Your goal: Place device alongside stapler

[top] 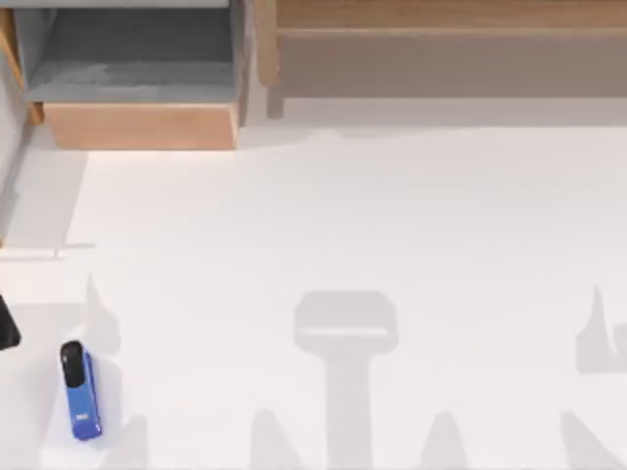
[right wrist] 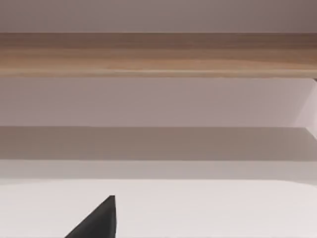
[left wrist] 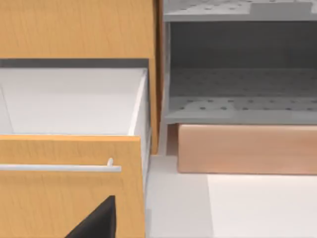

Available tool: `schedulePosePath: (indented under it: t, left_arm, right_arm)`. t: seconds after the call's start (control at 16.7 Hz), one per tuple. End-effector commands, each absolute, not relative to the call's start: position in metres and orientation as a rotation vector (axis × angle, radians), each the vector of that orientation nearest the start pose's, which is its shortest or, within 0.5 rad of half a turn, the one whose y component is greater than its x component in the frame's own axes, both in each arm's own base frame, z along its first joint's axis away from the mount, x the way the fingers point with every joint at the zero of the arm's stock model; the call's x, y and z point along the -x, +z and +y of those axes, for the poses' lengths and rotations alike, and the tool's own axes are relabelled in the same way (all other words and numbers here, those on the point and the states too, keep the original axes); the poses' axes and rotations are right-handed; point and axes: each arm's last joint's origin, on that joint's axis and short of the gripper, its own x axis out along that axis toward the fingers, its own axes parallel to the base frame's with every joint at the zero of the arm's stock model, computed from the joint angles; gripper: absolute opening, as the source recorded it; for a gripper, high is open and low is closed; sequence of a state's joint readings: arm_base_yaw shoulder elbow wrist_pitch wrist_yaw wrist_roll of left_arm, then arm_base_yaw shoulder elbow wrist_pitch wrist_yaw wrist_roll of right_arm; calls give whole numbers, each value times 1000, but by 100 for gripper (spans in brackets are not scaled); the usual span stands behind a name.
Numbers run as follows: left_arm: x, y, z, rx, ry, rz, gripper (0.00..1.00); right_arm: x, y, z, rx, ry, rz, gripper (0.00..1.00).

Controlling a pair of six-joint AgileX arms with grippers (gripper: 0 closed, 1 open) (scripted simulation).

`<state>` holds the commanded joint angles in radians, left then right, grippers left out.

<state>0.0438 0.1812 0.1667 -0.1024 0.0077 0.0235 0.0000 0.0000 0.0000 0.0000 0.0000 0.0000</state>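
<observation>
- Fingers: one dark tip of the left gripper [left wrist: 96, 220] shows in the left wrist view, nothing held that I can see; how far open, cannot tell.
- One dark tip of the right gripper [right wrist: 96, 220] shows in the right wrist view, over bare white counter [right wrist: 223, 208]; opening cannot be told there either, and nothing is seen in its hold.
- Top view: a dark part of the left arm [top: 6, 328] pokes in at the left edge, near the stapler but apart from it.
- Stapler [top: 79, 390] lies flat on the counter [top: 343, 225] at the near-left corner, long axis running roughly front to back, slightly tilted. Blue body, black rounded end toward the far side, small white mark near the other end.
- Far left: a grey shelf unit [top: 137, 59] with a wooden base; in the left wrist view its perforated grey shelf [left wrist: 242, 104] sits above a wood block.
- Left wrist view also shows an open wooden drawer [left wrist: 69, 178] with white interior and a thin metal handle [left wrist: 59, 167].
- Far right: a long wooden rail [top: 441, 15] along the back edge.
</observation>
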Motion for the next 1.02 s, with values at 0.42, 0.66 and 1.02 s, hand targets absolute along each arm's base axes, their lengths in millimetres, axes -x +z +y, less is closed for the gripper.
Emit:
schedulePosePath:
  t: [0.42,0.66,1.02]
  left_arm:
    - [-161,278,24,-60,105,448,100]
    - [-226,315,50,-73,124,681,100]
    - [-345,309,108,-68,103,1033,100]
  right_arm:
    - [-106,160,-1,0,0,0,100]
    - [-106,160,-1,0,0,0,100]
    - [-106,160,-1,0,0,0,100]
